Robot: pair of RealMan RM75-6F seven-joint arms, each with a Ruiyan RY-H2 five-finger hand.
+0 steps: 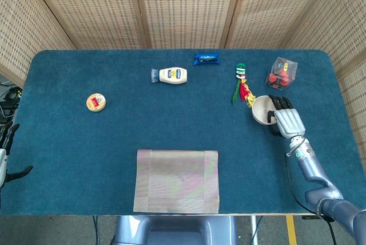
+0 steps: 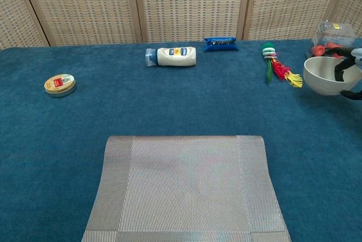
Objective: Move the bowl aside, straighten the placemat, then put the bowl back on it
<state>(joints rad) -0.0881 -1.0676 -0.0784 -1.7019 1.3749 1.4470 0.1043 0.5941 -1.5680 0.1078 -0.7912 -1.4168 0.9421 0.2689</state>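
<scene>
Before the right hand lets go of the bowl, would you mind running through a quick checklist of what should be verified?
1. Bowl clear of the placemat: ok, it is far off to the right.
2. Right hand holds the bowl's rim: ok.
3. Bowl resting on the table: cannot tell; it sits low in the chest view, but contact is unclear.
4. Room beside the feather toy and clear box: not ok, the bowl sits close to both.
5. Placemat free of objects for straightening: ok.
6. Left hand ready: cannot tell, it shows only at the frame edge.
</scene>
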